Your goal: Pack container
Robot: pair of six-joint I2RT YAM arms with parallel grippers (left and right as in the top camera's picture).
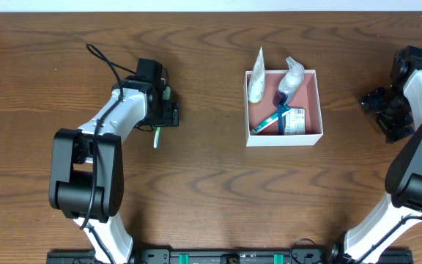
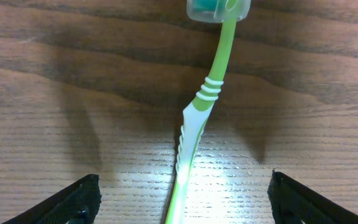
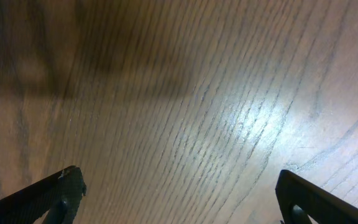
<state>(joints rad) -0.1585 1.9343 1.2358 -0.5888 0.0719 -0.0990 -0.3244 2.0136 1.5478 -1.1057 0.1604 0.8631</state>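
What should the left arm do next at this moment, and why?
Probably lower the left gripper and close it on the green toothbrush. Its jaws stand open with the handle lying between them on the table, not yet gripped, while the container already holds other toiletries. The right gripper is open over bare wood with nothing to pick up.

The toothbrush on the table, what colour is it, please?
The toothbrush is lime green and white; left wrist view.

The toothbrush is lime green with white stripes (its cap pale teal); the container is white outside, pink inside; the tabletop is brown, wood-grained.
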